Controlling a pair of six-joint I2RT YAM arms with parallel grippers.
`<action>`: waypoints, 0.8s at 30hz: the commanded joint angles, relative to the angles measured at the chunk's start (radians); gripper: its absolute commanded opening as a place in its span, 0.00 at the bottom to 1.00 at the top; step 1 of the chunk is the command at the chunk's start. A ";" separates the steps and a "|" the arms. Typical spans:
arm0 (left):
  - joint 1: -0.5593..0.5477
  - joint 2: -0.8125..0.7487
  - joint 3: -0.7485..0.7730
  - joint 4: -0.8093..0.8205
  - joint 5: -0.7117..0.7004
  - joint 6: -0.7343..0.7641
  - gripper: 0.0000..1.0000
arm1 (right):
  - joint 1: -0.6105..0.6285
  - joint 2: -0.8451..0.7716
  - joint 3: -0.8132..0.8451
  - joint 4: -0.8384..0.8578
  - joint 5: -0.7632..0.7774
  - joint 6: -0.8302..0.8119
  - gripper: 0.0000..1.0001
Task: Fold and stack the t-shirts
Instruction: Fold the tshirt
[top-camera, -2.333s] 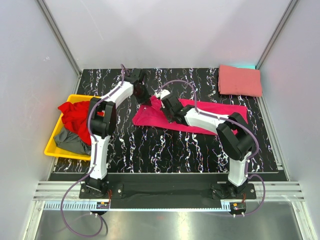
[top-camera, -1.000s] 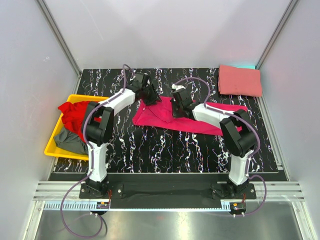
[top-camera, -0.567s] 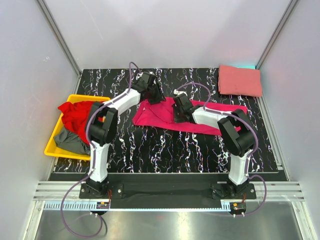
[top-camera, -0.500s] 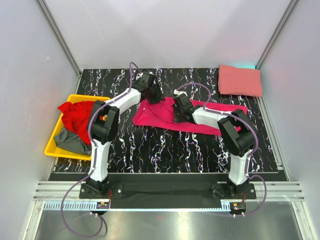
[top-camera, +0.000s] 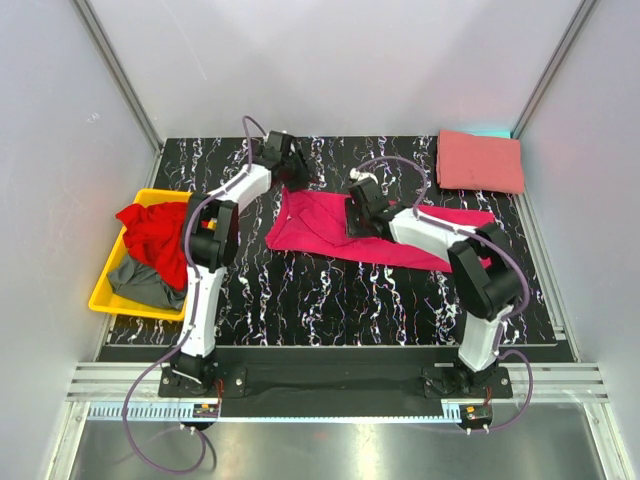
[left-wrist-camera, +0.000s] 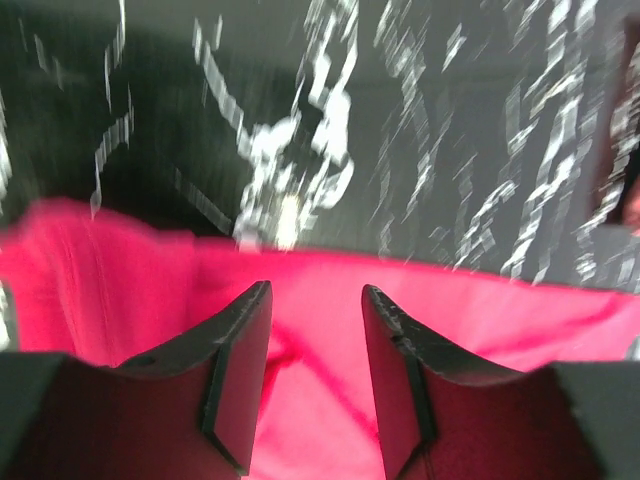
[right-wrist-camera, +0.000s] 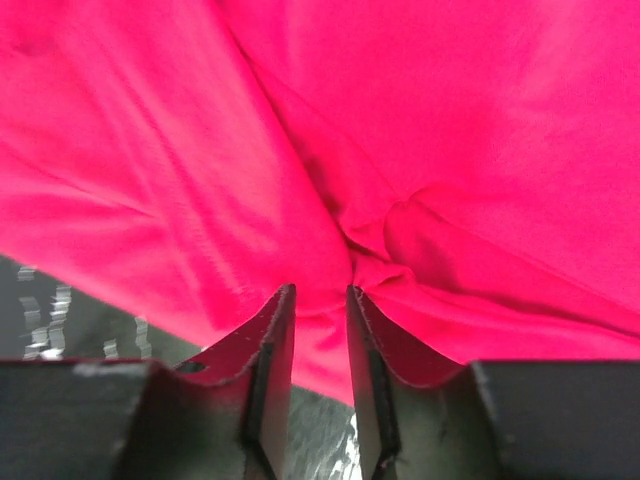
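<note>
Magenta cloth, one t-shirt (top-camera: 322, 226), lies spread across the middle of the black marbled table (top-camera: 330, 300). The left gripper (left-wrist-camera: 315, 290) hangs at the shirt's far left corner, its jaws well apart with nothing between them. The right gripper (right-wrist-camera: 318, 291) sits low on the shirt's middle, its jaws only narrowly parted at a pucker of cloth; whether they pinch it cannot be told. A folded salmon shirt (top-camera: 480, 160) rests at the far right corner, well apart. At the left edge a yellow bin (top-camera: 105, 292) holds a red shirt (top-camera: 155, 235) heaped over a grey shirt (top-camera: 140, 280).
</note>
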 joint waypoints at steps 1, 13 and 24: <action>0.029 0.029 0.166 0.070 0.076 0.034 0.48 | 0.001 -0.140 0.089 -0.078 0.034 0.010 0.36; -0.038 -0.340 -0.057 -0.293 -0.196 0.080 0.33 | 0.001 -0.512 0.002 -0.305 0.148 0.149 0.56; -0.087 -0.503 -0.545 -0.123 -0.203 -0.014 0.33 | 0.001 -0.678 -0.121 -0.331 0.099 0.156 0.84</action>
